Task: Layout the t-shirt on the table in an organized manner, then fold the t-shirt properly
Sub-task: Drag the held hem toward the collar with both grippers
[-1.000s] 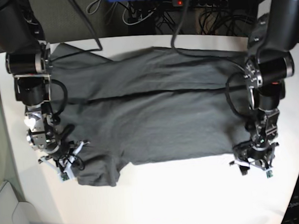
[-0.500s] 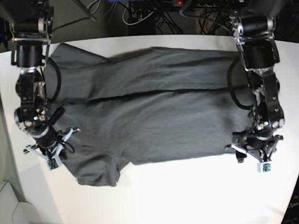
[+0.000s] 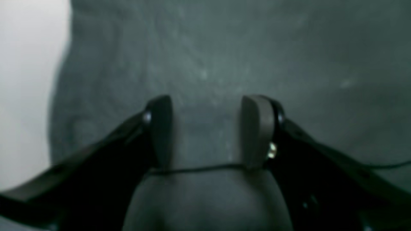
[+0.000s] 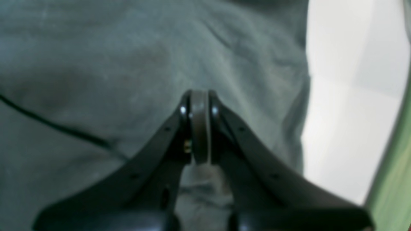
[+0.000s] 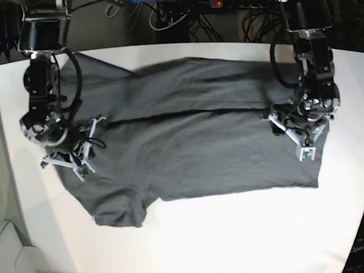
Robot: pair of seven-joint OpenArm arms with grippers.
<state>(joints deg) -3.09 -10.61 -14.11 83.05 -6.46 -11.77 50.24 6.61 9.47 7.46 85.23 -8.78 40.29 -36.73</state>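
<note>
The t-shirt [image 5: 194,132] is spread lengthwise across the table [image 5: 237,232], with a long fold line running through the middle and one sleeve sticking out toward the near edge, below the right gripper [image 5: 72,158].

Edges first: in the right wrist view the shirt's edge [image 4: 301,96] sits just off to the side of the right gripper [image 4: 199,128], and past it there's bare white table. Its jaws are pressed fully together with nothing between them, hovering over wrinkled cloth.

The left gripper [image 3: 205,131] has its jaws partway apart with only shirt fabric visible under the gap, nothing pinched as far as I can see. The shirt's edge [image 3: 59,89] and open table are off to one side of it; everywhere else is cloth. In the base view the left gripper [image 5: 302,135] sits over the shirt near its hem end.

There's loads of free white table on the near side of both grippers. Behind the arms, past the far table edge, there's a tangle of cables [image 5: 162,17] and a power strip [image 5: 248,2] with a red light. A thin dark fold line crosses the cloth near the right gripper.
</note>
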